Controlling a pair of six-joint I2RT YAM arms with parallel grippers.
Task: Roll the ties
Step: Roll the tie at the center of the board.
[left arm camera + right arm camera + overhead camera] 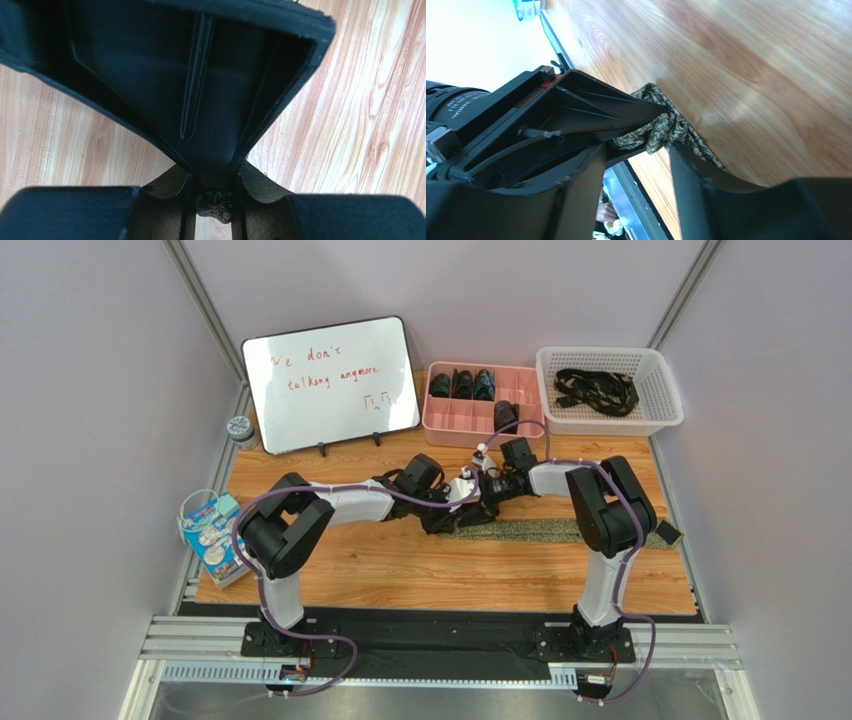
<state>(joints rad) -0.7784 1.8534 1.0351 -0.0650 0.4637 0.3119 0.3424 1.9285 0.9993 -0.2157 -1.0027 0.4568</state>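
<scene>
Tie (pixel 570 530): olive, speckled. Lies flat on the tabletop (pixel 400 570), long axis left to right, black end (pixel 665 535) toward the right edge, other end gathered at centre.
Left jaws: clamped on that bunched end.
Right jaws: apart, straddling it.
Progress: roll barely begun, nearly the whole length left.
Also: rolled ties (pixel 462 385) in pink organiser (pixel 465 425); black ties (pixel 597 388) waiting unrolled in basket (pixel 668 400).
</scene>
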